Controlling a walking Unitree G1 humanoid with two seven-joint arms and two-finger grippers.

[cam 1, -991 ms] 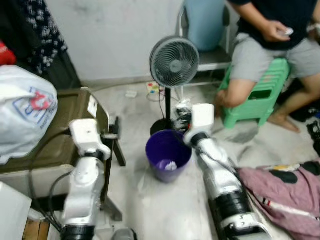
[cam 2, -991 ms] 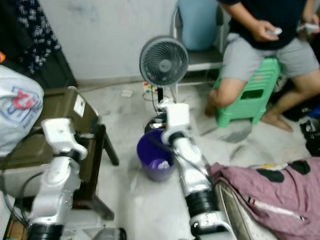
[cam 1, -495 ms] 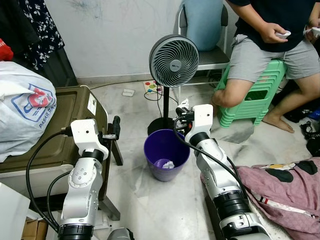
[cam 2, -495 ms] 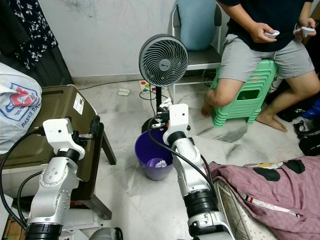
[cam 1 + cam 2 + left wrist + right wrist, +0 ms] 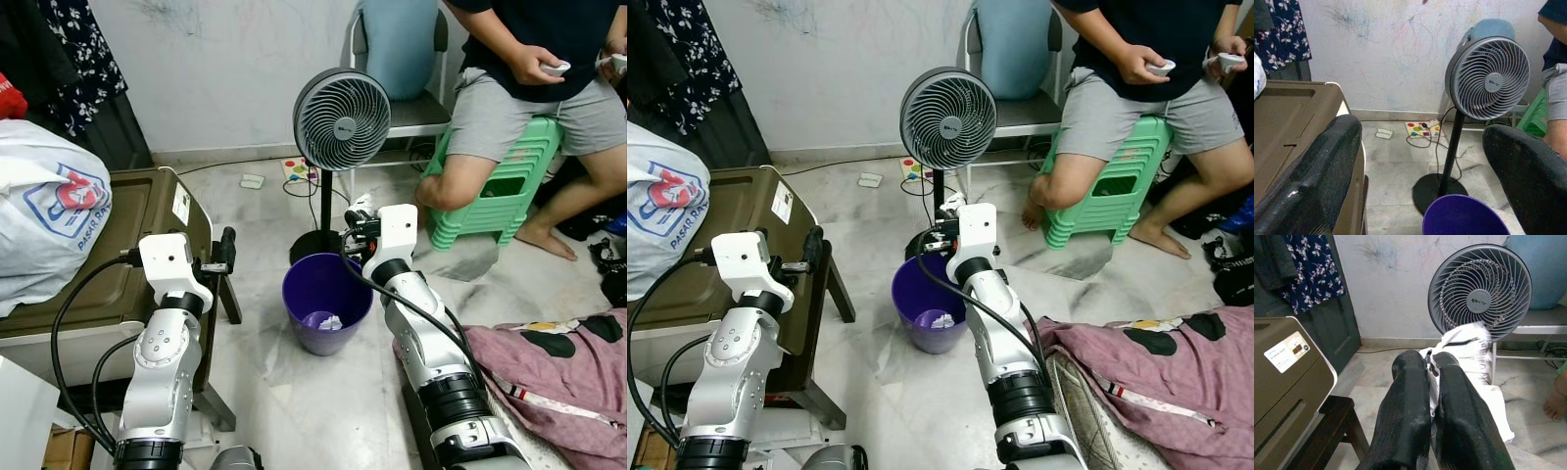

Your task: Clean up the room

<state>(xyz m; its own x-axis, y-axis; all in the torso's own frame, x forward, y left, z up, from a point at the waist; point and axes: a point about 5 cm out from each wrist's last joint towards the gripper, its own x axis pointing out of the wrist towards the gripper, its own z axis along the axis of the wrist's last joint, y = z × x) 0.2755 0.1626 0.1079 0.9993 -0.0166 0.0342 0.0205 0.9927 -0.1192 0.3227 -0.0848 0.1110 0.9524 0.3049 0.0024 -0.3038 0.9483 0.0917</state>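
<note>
- We see the right hand clenched on a crumpled white wrapper, held above the far rim of the purple bin.
- Bin sits on the floor before the fan; white scrap inside.
- Left hand released, fingers spread, beside the brown case.

Just below the black right tool, which pinches a white crumpled wrapper, stands a purple bin. Behind it is a grey fan. Beyond are a green stool, a dark floral-print cloth and a maroon garment.
</note>
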